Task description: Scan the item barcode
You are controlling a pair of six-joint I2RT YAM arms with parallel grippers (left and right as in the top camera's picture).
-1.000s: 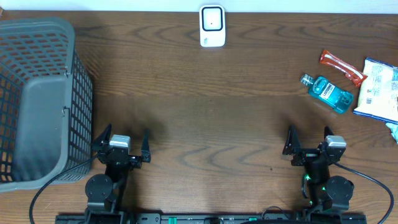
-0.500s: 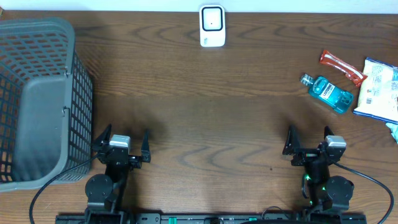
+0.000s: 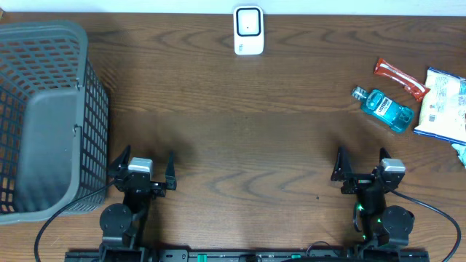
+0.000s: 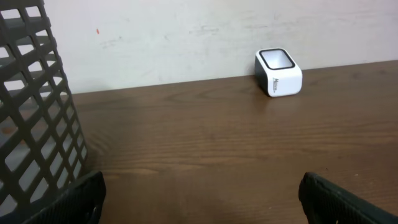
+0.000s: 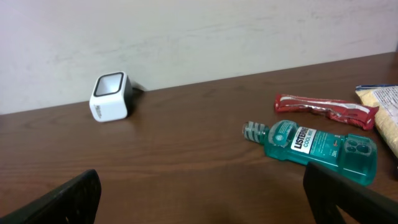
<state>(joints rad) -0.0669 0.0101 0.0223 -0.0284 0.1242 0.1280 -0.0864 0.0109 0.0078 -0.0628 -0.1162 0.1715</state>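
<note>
Reading LISTERINE, teal bottle (image 5: 317, 149) lying flat

I see the white scanner (image 3: 248, 30) standing at the far edge, in the middle. The teal mouthwash bottle (image 3: 384, 108) lies on its side at the right, cap pointing left, just beside a red packet (image 3: 400, 78).

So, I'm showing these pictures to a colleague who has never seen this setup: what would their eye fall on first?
Probably the teal transparent mouthwash bottle lying on its side at the far right of the brown wooden table, beside a red snack wrapper and a white-and-blue packet. Then the large grey plastic mesh basket on the left, and the small white box-shaped scanner at the far edge's middle.
</note>
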